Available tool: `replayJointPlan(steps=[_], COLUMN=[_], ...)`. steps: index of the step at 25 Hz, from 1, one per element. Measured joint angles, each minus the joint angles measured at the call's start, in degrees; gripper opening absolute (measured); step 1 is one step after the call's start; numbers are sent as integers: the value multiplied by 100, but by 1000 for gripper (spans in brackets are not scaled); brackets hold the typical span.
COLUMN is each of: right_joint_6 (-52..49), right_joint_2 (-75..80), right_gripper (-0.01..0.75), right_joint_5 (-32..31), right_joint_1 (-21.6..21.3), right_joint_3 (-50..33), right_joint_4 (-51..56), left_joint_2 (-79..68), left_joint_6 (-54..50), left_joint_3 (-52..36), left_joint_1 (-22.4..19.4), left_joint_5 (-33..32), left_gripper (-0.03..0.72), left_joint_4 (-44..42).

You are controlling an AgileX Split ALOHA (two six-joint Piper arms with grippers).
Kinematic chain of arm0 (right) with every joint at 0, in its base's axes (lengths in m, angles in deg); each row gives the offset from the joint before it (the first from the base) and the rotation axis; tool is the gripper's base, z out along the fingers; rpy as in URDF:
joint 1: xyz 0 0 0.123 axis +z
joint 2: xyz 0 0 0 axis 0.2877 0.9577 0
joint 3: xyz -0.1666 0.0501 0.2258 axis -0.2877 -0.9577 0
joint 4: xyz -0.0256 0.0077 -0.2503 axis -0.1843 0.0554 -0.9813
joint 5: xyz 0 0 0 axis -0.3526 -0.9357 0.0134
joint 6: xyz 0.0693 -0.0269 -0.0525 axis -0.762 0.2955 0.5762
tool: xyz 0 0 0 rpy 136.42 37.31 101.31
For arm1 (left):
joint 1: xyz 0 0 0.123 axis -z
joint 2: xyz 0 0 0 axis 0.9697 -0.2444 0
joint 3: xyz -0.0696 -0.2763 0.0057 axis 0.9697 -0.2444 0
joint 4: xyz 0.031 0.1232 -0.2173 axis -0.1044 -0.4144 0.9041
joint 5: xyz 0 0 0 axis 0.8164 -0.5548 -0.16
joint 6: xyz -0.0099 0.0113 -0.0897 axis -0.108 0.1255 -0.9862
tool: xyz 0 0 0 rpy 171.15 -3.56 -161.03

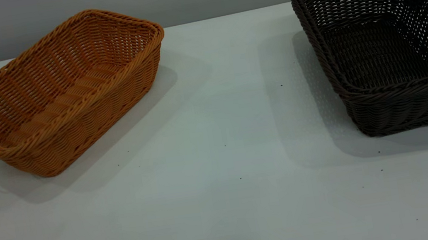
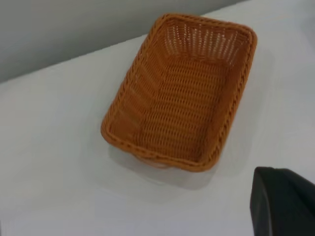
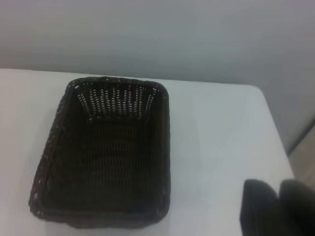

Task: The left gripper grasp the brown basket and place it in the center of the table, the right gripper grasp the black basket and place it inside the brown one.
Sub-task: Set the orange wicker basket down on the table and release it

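Brown basket (image 1: 55,96) on table (image 1: 225,202) far left, long axis angled toward centre, well apart from black basket (image 1: 388,49) far right. Left gripper (image 2: 283,201) nearer brown one, off its near short end. Finger state: left shut, empty; right cannot tell.

Brown basket (image 1: 55,96) left, black basket (image 1: 388,49) right (well apart) on table (image 1: 225,202).

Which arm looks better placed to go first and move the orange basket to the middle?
Probably the left. The brown basket sits at the table's left side, and the left wrist view shows it at a slant, untouched. The black basket sits far right.
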Motion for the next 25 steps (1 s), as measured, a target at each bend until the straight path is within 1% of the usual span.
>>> replayJointPlan(steps=[3, 4, 6, 10, 12, 15, 16, 19, 21, 25], right_joint_6=[405, 525, 623, 623, 623, 623, 617, 585, 491, 385], right_joint_2=[558, 704, 1028, 1374, 1538, 1802, 1873, 2070, 2132, 2126], right_gripper=[205, 237, 316, 456, 498, 521, 524, 527, 526, 526], right_joint_5=[334, 427, 512, 846, 886, 886, 886, 1055, 1220, 1529], right_joint_1=[0, 0, 0, 0, 0, 0, 0, 0, 0, 0], right_joint_3=[0, 0, 0, -5, -5, -5, -5, -5, -5, -12], right_joint_4=[280, 374, 537, 543, 543, 562, 568, 588, 627, 906], left_joint_2=[-748, -984, -1355, -1877, -2072, -2333, -2410, -2536, -2542, -2574], left_joint_6=[483, 624, 900, 1438, 1573, 1496, 1484, 1407, 1215, 1183], left_joint_3=[439, 564, 693, 698, 698, 698, 698, 693, 693, 693], left_joint_1=[4, 4, 24, 243, 393, 625, 709, 904, 928, 928], left_joint_5=[-44, -83, -63, -67, 22, 182, 211, 337, 330, 456], left_gripper=[8, 28, 92, 306, 418, 521, 540, 557, 561, 561], left_joint_4=[177, 261, 520, 927, 953, 953, 953, 959, 980, 835])
